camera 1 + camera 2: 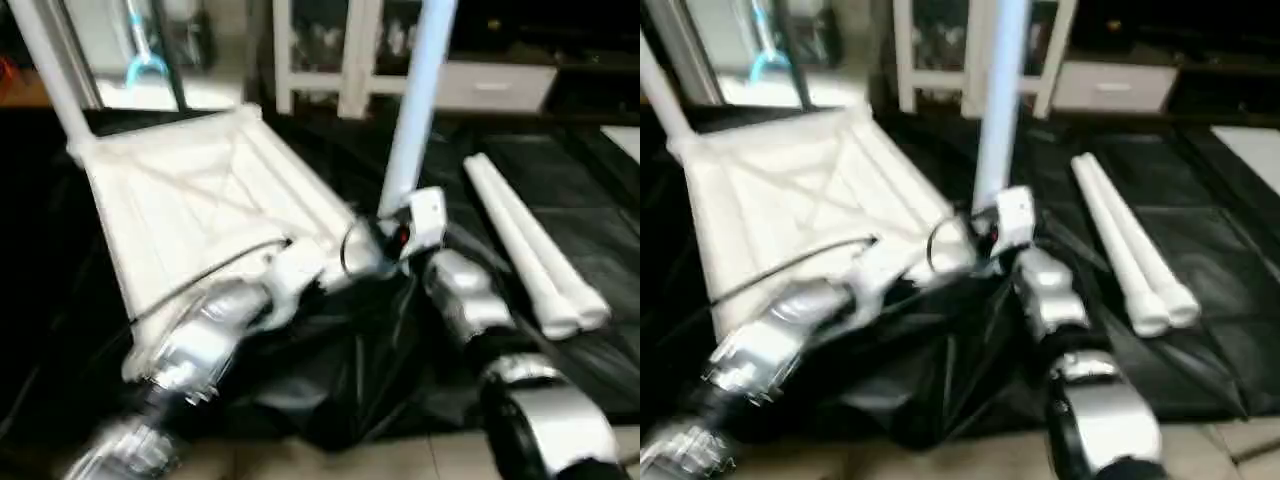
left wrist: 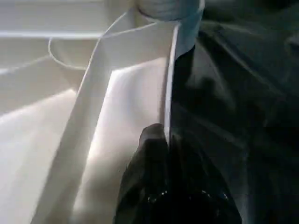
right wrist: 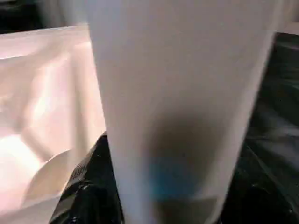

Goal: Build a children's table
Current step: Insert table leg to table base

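Note:
The white tabletop lies underside up on black sheeting, its X ribs showing. One leg stands in its far left corner. A second leg stands upright at the near right corner, and my right gripper is closed around its lower end; in the right wrist view this leg sits between the black fingers. My left gripper is shut on the tabletop's near rim beside that corner, with a finger pressed against the rim wall.
Two more white legs lie side by side on the black sheeting to the right. White furniture and a light floor stand behind the work. A black cable runs along my left forearm.

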### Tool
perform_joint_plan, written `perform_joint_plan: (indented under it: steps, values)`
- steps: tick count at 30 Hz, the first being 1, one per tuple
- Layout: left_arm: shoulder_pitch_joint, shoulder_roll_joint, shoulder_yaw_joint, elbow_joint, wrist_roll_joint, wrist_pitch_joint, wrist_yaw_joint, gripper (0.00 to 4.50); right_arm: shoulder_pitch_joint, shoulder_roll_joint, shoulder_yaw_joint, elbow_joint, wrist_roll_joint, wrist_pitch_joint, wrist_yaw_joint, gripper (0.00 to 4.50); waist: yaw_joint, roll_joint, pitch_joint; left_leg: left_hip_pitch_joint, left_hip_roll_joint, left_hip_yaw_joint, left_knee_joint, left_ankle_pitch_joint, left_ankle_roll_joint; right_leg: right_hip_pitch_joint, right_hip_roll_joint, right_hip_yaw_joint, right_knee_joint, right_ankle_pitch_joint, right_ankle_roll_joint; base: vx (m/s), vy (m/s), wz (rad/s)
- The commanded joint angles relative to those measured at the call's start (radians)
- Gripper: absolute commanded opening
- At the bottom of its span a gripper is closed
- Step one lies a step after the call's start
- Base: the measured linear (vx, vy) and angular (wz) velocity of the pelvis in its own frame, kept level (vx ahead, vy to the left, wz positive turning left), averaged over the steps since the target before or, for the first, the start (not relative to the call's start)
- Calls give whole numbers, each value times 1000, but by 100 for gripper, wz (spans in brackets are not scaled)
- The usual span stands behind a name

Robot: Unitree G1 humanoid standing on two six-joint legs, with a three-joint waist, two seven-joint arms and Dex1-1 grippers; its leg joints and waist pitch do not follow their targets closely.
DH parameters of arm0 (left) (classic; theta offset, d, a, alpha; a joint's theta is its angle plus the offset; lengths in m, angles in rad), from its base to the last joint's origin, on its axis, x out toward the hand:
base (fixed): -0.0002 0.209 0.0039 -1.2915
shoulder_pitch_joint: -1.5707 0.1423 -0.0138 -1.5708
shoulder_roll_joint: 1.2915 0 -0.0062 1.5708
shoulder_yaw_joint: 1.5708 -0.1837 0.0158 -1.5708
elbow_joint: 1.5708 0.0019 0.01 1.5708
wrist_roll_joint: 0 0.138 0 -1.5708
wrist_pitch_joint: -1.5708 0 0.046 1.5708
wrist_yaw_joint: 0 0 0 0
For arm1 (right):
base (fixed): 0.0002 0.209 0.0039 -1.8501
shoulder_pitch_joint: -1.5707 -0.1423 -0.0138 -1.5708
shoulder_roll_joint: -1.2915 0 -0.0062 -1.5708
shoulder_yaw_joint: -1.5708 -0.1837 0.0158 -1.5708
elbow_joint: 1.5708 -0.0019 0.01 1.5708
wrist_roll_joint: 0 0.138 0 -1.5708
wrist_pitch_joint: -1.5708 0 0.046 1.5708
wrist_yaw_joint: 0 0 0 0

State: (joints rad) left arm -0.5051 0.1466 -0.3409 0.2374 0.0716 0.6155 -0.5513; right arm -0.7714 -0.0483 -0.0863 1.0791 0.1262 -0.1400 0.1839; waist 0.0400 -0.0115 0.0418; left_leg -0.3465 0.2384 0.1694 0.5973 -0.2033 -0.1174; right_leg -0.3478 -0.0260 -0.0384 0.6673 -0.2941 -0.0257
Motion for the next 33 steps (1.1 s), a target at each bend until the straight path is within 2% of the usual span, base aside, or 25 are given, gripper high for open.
perform_joint_plan:
  steps: [1, 4, 5, 6, 7, 8, 9, 10, 11, 12, 13, 14, 15, 16, 17, 19, 20, 21, 22, 24, 25, 29, 31, 33]
  values:
    - [-35, -30, -31, 38, 20, -30, 45, 0, 43, 124, -12, 100, 48, 43, 38, 200, -3, 15, -36, 6, -1, -1, -72, -195, -34, 20, -89, 53, -106, 7, -177, 0, 0, 0]
    - [-28, -18, -34, 31, 21, -46, 29, 0, 39, 134, -23, 93, 68, 34, 85, 200, -6, 17, -42, 0, 1, -3, -70, -130, -21, 24, -85, 50, -93, 153, -174, 0, 0, 0]
    - [-20, -2, -39, 24, 22, -77, 12, 0, 36, 137, -38, 79, 97, 24, 152, 200, -6, 14, -42, -2, 0, -4, -70, -115, -15, 26, -83, 48, -90, 202, -177, 0, 0, 0]
    - [-8, 19, -34, 12, 19, -74, -5, 0, 36, 119, -30, 63, 91, 3, 201, 200, -6, 14, -44, -4, -1, -3, -69, -118, -6, 29, -84, 48, -89, 227, -179, 0, 0, 0]
    - [3, 36, -30, 2, 17, -73, -18, 0, 36, 104, -23, 51, 83, -15, 234, 256, -8, 13, -43, -5, 0, -4, -69, -116, -3, 29, -86, 48, -88, 236, -181, 0, 0, 0]
    - [32, 85, -33, -22, 8, -136, -82, 0, 36, 62, -12, 31, 66, -46, 276, 270, -9, 14, -44, -6, 1, -4, -68, -104, 4, 31, -86, 48, -87, 260, -187, 0, 0, 0]
    - [37, 94, -34, -28, 5, -144, -95, 0, 36, 56, -10, 28, 65, -49, 288, 270, -16, 9, -44, -14, 0, -4, -68, -104, 18, 37, -86, 49, -84, 287, -193, 0, 0, 0]
    - [72, 153, -45, -64, -11, -207, -178, 0, 38, 17, 0, 6, 62, -60, 365, 276, -18, 9, -44, -11, 0, -3, -67, -95, 31, 35, -84, 49, -85, 304, -196, 0, 0, 0]
    - [92, 187, -53, -85, -20, -245, -226, 0, 39, -3, 5, -6, 61, -66, 406, 290, -16, 9, -45, -15, -1, -7, -65, -89, 38, 40, -87, 48, -83, 313, -199, 0, 0, 0]
    - [141, 269, -68, -142, -44, -302, -335, 0, 46, -54, 20, -39, 62, -67, 532, 306, -20, 11, -47, -15, 0, -6, -64, -68, 51, 38, -85, 47, -83, 333, -208, 0, 0, 0]
    - [155, 293, -69, -159, -52, -307, -364, 0, 48, -71, 26, -50, 65, -64, 577, 314, -25, 13, -51, -22, -1, -7, -58, -34, 66, 45, -83, 49, -72, 403, -212, 0, 0, 0]
    - [176, 329, -70, -185, -66, -309, -407, 0, 53, -97, 35, -67, 69, -56, 649, 318, -24, 17, -52, -18, 1, -5, -58, -26, 77, 40, -76, 45, -70, 438, -212, 0, 0, 0]
    - [201, 372, -58, -217, -89, -302, -449, 0, 64, -146, 46, -105, 83, -1, 784, 321, -28, 16, -53, -17, 0, -3, -55, -4, 91, 40, -74, 44, -65, 482, -217, 0, 0, 0]
    - [210, 385, -53, -226, -97, -302, -461, 0, 68, -164, 49, -119, 89, 20, 830, 329, -24, 18, -58, -16, -1, -5, -51, 18, 98, 44, -72, 44, -60, 523, -220, 0, 0, 0]
    - [225, 407, -41, -242, -112, -310, -481, 0, 74, -198, 51, -139, 103, 58, 916, 343, -25, 15, -56, -19, 0, -3, -49, 59, 112, 40, -68, 42, -52, 590, -221, 0, 0, 0]
    - [231, 414, -38, -247, -118, -314, -490, 0, 75, -209, 51, -142, 110, 67, 938, 343, -14, 16, -59, -13, 3, 1, -45, 94, 110, 37, -69, 40, -46, 637, -226, 0, 0, 0]
    - [243, 427, -29, -256, -130, -318, -503, 0, 81, -235, 54, -148, 121, 81, 991, 343, -12, 11, -61, -15, 0, 2, -44, 101, 111, 42, -66, 40, -44, 654, -226, 0, 0, 0]
    - [249, 435, -22, -259, -140, -321, -505, 0, 81, -253, 53, -139, 125, 90, 1020, 327, -5, 14, -61, -16, 1, 4, -41, 112, 112, 40, -66, 39, -41, 678, -220, 0, 0, 0]
    - [250, 437, -17, -257, -144, -322, -502, 0, 81, -262, 50, -129, 127, 95, 1030, 311, -1, 13, -61, -15, -1, 5, -40, 103, 108, 40, -66, 38, -41, 678, -217, 0, 0, 0]
    - [250, 440, -14, -252, -148, -329, -499, 0, 81, -267, 45, -116, 127, 96, 1037, 309, 2, 12, -60, -16, -1, 6, -42, 88, 103, 40, -68, 39, -43, 663, -211, 0, 0, 0]
    - [245, 436, -12, -246, -145, -326, -490, 0, 84, -266, 46, -114, 125, 99, 1039, 300, 2, 7, -61, -17, -1, 6, -42, 85, 102, 41, -69, 39, -44, 658, -210, 0, 0, 0]
    - [239, 428, -8, -241, -141, -315, -480, 0, 96, -253, 45, -123, 119, 112, 1026, 267, 5, 10, -60, -15, 0, 5, -43, 79, 98, 38, -71, 40, -45, 611, -209, 0, 0, 0]
    - [227, 413, -7, -225, -123, -301, -448, 0, 103, -231, 55, -119, 96, 107, 963, 261, 5, 10, -60, -14, 1, 4, -44, 82, 96, 38, -72, 39, -46, 599, -213, 0, 0, 0]
    - [208, 392, -7, -206, -104, -287, -399, 0, 99, -202, 65, -86, 64, 95, 845, 235, 2, 13, -59, -12, 1, 3, -46, 77, 87, 35, -74, 40, -49, 572, -217, 0, 0, 0]
